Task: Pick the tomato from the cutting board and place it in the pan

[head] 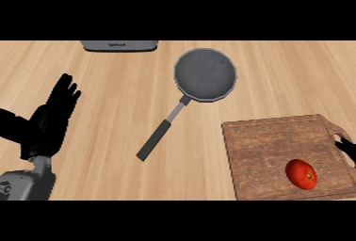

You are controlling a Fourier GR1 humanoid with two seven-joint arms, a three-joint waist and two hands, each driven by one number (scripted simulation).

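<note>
A red tomato (302, 173) lies on the brown wooden cutting board (271, 150) at the lower right. A grey pan (204, 74) sits on the counter at the upper middle, its dark handle (161, 135) running down to the left. My left hand (50, 120) stands open at the left edge, fingers up, far from both. Of my right hand (345, 148) only dark fingertips show at the right edge, over the board's right side and just above and to the right of the tomato, not touching it.
A grey appliance (119, 45) stands at the counter's back edge, upper left of the pan. Bare wooden counter (118, 94) lies between the pan handle and my left hand.
</note>
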